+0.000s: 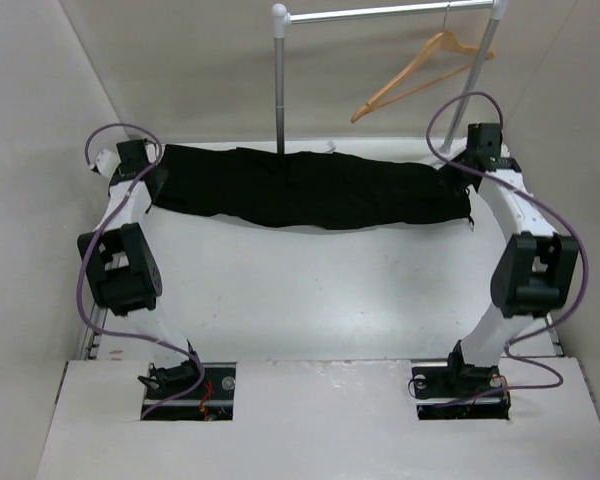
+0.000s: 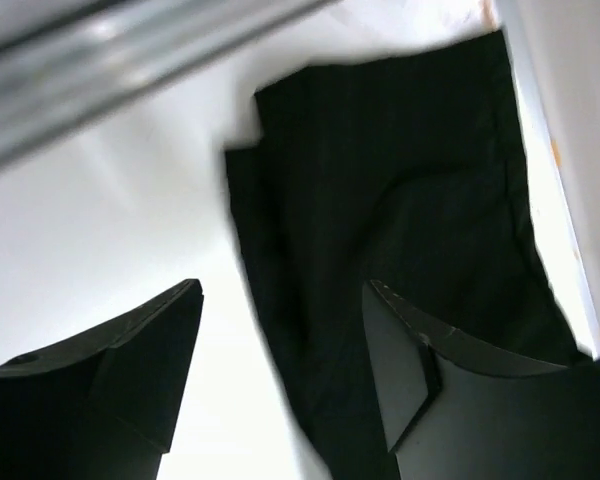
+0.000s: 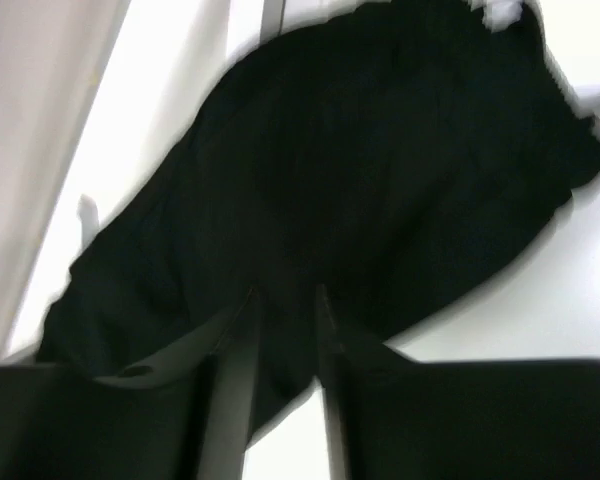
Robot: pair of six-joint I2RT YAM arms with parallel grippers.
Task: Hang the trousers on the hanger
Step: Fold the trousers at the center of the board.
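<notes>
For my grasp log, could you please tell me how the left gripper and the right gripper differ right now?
The left gripper has its jaws wide open; the right gripper has them almost together, closing empty above the trousers. The left gripper holds nothing and hangs partly over bare table; the right gripper also sits only partly over fabric. Both are at opposite ends of the trousers, away from the hanger.

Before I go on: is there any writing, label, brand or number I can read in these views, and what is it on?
No readable text in any view.
trousers: plain black, no print. A white speck at their far edge is too small to tell whether it is a label.
hanger: bare wood, no marking visible.
clothes rail: plain metal, nothing written.
Both wrist views are too blurred to show any fine print.
</notes>
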